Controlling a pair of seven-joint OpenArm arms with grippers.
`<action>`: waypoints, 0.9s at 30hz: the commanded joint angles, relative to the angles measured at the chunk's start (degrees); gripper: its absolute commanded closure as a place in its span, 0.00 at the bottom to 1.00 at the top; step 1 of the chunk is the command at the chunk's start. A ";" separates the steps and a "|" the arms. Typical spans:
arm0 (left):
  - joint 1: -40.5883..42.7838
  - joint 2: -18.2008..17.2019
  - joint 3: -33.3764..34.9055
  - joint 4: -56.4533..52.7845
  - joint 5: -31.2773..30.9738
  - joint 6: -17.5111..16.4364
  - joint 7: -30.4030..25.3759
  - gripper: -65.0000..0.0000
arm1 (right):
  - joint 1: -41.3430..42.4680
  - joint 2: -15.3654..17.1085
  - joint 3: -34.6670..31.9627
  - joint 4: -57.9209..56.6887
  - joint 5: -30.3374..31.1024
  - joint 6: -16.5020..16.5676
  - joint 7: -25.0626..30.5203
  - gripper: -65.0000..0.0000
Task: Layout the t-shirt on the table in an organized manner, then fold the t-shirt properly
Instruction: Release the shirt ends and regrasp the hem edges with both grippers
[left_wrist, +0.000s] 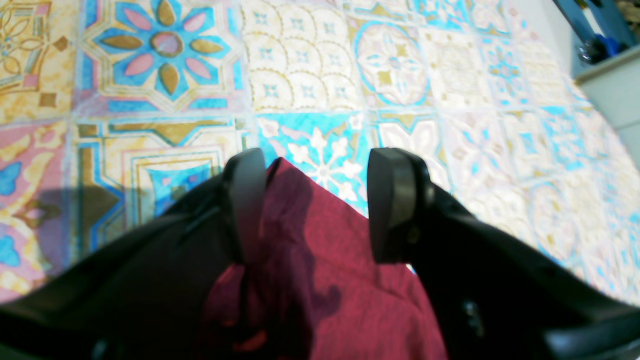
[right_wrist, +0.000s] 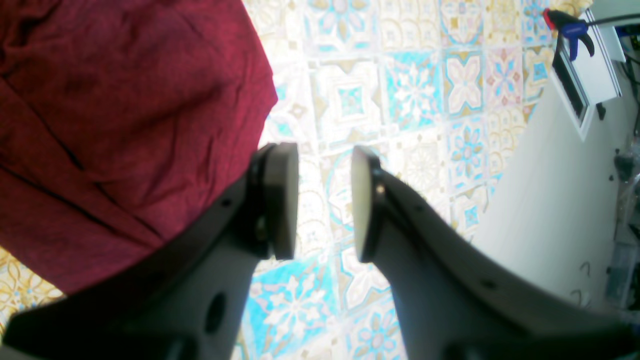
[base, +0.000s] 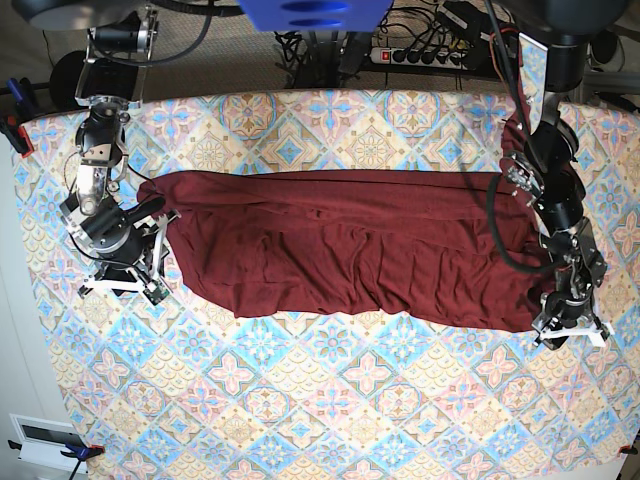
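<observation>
Left wrist view: left gripper (left_wrist: 320, 200) over the table (left_wrist: 310, 65), jaws partly open, a corner of the maroon t-shirt (left_wrist: 320, 260) between them, brushing one finger (left_wrist: 246, 200), unclamped.

Right wrist view: right gripper (right_wrist: 324, 200) parted, nothing between; t-shirt (right_wrist: 125, 125) just beside.

Base view: t-shirt (base: 350, 250) stretched across mid-table (base: 330, 410), between both grippers.

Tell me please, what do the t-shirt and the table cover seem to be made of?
The t-shirt: probably a soft knit fabric, matte dark maroon; it creases and shows a fine heathered texture. The table cover: likely a printed cloth or perhaps coated sheet with a pastel tile pattern; it lies flat with a slight sheen, so the exact material is unclear.
</observation>
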 joint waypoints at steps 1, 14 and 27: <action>-2.04 -0.86 0.10 0.21 0.59 0.47 -2.01 0.50 | 0.97 0.74 0.43 0.97 0.19 -0.32 0.94 0.74; -1.78 -0.77 0.10 -0.93 5.60 7.24 -4.56 0.50 | 0.97 0.74 0.43 1.50 0.19 -0.32 0.94 0.74; 1.21 0.46 -0.08 3.55 1.47 6.98 4.15 0.51 | 0.62 0.65 0.43 1.59 0.19 -0.32 -1.17 0.73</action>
